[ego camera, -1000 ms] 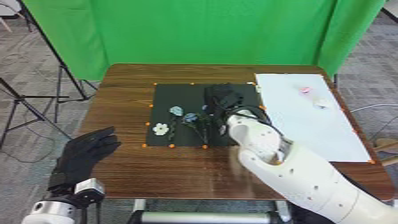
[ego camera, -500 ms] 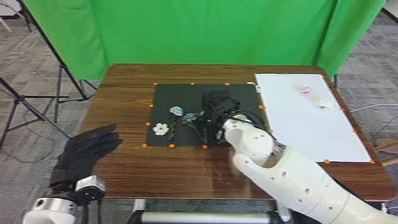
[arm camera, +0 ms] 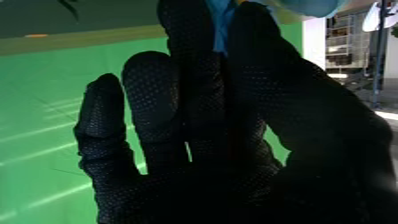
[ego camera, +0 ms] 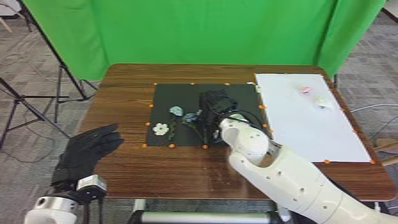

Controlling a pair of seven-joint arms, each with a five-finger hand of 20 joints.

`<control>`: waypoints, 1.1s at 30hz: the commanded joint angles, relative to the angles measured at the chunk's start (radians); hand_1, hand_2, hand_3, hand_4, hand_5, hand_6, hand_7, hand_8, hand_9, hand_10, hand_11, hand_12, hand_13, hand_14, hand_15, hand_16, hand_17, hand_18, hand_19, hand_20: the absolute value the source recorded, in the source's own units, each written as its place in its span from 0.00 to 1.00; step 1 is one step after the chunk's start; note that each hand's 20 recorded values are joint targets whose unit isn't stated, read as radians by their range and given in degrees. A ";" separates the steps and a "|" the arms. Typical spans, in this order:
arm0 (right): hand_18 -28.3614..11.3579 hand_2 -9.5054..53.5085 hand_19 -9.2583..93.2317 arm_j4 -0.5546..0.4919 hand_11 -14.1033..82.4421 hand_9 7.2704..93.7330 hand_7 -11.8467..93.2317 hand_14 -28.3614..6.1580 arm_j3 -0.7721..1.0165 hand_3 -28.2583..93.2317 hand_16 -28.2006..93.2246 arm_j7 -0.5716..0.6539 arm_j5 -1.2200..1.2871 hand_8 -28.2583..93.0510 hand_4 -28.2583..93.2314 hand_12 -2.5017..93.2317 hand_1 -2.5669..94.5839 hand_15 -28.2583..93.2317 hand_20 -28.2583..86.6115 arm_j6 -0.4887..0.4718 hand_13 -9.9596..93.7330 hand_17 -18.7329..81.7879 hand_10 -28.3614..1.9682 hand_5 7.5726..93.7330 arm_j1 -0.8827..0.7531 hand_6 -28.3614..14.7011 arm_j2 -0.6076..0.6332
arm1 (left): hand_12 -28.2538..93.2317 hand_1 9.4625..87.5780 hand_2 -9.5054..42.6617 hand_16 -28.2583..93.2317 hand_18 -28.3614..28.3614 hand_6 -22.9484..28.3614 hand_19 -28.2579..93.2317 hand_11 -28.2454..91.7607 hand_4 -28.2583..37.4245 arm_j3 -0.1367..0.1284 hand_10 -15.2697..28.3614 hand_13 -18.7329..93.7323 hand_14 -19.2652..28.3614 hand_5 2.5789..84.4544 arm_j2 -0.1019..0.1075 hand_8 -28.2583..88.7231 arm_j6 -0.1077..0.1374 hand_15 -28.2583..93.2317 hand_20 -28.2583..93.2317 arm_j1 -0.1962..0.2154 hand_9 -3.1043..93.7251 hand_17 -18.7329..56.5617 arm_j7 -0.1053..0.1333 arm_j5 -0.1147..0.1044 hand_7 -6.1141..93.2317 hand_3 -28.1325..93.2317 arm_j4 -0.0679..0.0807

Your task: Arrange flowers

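Green cloth point(ego camera: 222, 30) hangs behind the brown counter point(ego camera: 178, 172). Blue flowers point(ego camera: 176, 110) and a white flower point(ego camera: 161, 129) lie toward the dark mat's point(ego camera: 178, 92) left edge. Over its right half, the right hand point(ego camera: 218, 101) pinches a blue thing point(arm camera: 218, 30), probably a flower. Near the counter's near left corner, the left hand's point(ego camera: 87, 150) fingers are relaxed.

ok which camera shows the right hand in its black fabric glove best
The right wrist view: the right hand is close up there, with the weave of the glove plain and a light blue strip between its thumb and a finger. The head view shows the hand small, from above, over the dark mat.
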 commanded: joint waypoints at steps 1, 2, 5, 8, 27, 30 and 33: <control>0.15 0.00 0.88 -0.021 0.37 0.80 0.35 0.57 0.030 0.88 0.48 -0.005 -0.015 0.20 0.00 0.37 0.50 0.84 0.60 -0.067 0.63 0.38 0.65 0.72 -0.022 0.64 0.002 | 0.32 0.27 0.29 0.13 0.90 0.76 0.75 0.58 0.29 0.000 0.88 0.45 1.00 0.59 -0.007 0.17 -0.008 0.75 0.37 0.013 0.47 0.16 -0.006 0.005 0.21 0.89 0.000; 0.15 0.00 0.88 -0.021 0.38 0.79 0.35 0.56 0.031 0.88 0.48 -0.009 -0.016 0.20 0.00 0.36 0.50 0.85 0.60 -0.067 0.63 0.38 0.64 0.72 -0.023 0.64 0.002 | 0.32 0.27 0.29 0.13 0.90 0.76 0.74 0.58 0.29 0.001 0.88 0.45 1.00 0.59 -0.006 0.17 -0.006 0.75 0.36 0.014 0.47 0.16 -0.006 0.004 0.21 0.89 0.000; 0.14 0.00 0.87 -0.036 0.43 0.75 0.33 0.53 0.042 0.90 0.46 -0.015 -0.014 0.18 0.00 0.32 0.47 0.86 0.61 -0.099 0.62 0.37 0.60 0.70 -0.033 0.64 0.005 | 0.32 0.27 0.29 0.13 0.90 0.76 0.74 0.58 0.29 0.000 0.88 0.45 1.00 0.59 -0.008 0.17 -0.009 0.75 0.37 0.015 0.47 0.16 -0.008 0.006 0.21 0.89 0.001; 0.13 0.00 0.86 -0.045 0.49 0.71 0.33 0.49 0.043 0.92 0.42 -0.015 -0.014 0.12 0.00 0.27 0.44 0.87 0.62 -0.108 0.60 0.36 0.55 0.69 -0.036 0.63 0.009 | 0.32 0.27 0.29 0.13 0.90 0.76 0.75 0.58 0.29 -0.001 0.88 0.45 1.00 0.59 -0.009 0.17 -0.010 0.75 0.37 0.015 0.47 0.16 -0.013 0.006 0.21 0.89 0.002; 0.08 0.00 0.83 -0.079 0.50 0.61 0.29 0.38 0.028 0.93 0.41 -0.032 0.001 0.12 0.00 0.21 0.35 0.89 0.64 -0.136 0.55 0.32 0.40 0.63 0.028 0.54 0.021 | 0.32 0.27 0.29 0.13 0.90 0.76 0.74 0.58 0.29 0.007 0.88 0.45 1.00 0.59 -0.010 0.17 -0.006 0.75 0.37 0.030 0.47 0.16 -0.015 0.010 0.21 0.89 -0.002; 0.07 0.00 0.83 -0.082 0.50 0.61 0.29 0.37 0.026 0.93 0.40 -0.033 0.005 0.13 0.00 0.21 0.35 0.89 0.65 -0.143 0.55 0.31 0.39 0.63 0.037 0.53 0.024 | 0.32 0.27 0.30 0.13 0.90 0.76 0.74 0.58 0.29 0.008 0.88 0.45 1.00 0.59 -0.004 0.17 0.004 0.75 0.37 0.039 0.47 0.16 -0.001 0.003 0.21 0.89 -0.003; 0.07 0.00 0.83 -0.087 0.50 0.60 0.29 0.37 0.023 0.93 0.40 -0.041 0.010 0.13 0.00 0.21 0.34 0.89 0.65 -0.139 0.55 0.31 0.38 0.63 0.042 0.52 0.031 | 0.32 0.27 0.29 0.13 0.90 0.76 0.74 0.58 0.29 0.010 0.88 0.45 1.00 0.59 -0.002 0.17 0.010 0.75 0.37 0.045 0.47 0.16 0.010 -0.001 0.21 0.89 -0.005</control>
